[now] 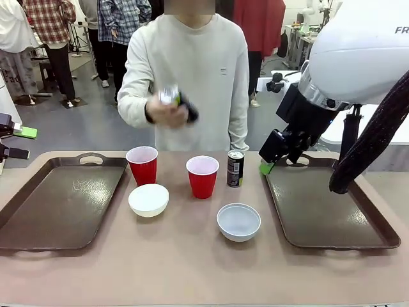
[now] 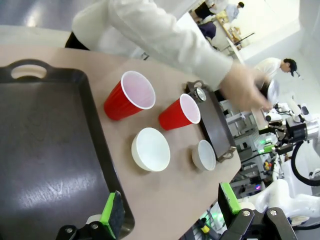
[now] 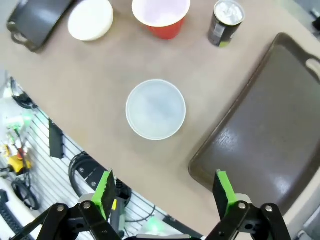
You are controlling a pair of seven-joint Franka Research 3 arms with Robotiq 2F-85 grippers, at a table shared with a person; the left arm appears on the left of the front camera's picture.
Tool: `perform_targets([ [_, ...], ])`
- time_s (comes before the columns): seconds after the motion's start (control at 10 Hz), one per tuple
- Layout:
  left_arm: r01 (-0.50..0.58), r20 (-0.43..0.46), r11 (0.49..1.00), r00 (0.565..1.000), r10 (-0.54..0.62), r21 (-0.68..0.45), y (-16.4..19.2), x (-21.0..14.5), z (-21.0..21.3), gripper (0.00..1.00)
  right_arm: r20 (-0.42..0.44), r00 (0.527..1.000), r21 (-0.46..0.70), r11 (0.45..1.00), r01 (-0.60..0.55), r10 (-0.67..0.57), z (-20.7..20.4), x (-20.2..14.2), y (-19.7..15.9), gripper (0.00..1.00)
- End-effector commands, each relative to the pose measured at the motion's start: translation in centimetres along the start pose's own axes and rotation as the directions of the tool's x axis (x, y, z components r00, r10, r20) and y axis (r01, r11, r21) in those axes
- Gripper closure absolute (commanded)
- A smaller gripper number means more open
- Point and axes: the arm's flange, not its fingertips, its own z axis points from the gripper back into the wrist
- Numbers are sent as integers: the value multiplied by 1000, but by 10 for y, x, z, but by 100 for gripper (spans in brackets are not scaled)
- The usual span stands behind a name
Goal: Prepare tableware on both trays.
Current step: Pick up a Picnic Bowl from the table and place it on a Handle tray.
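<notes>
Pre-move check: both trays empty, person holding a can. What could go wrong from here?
1. The person's hand holds the second can in the air at the far side of the table; an arm reaching across could meet it.
2. The standing can is close beside a red cup; open jaws going for one may tip the other.
3. The right gripper, open, hangs to the right of a white bowl; a rim grip might slip.

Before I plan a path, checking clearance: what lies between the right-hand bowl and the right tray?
Nothing: bare tabletop separates the bowl from the tray, clearest in the right wrist view.
</notes>
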Motion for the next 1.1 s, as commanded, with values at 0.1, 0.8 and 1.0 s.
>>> perform_targets([
  [0.1,-7,13,1000,1000,7,-9,-2,1,-2,0,-41,995,-44,995,89,-91,-63,13,3,0],
  [0.8,-7,13,1000,1000,7,-9,-2,1,-2,0,-39,961,-90,959,270,-275,-182,36,-35,0],
  [1.0,-7,13,1000,1000,7,-9,-2,1,-2,0,-42,965,-72,964,255,-258,-173,30,-26,0],
])
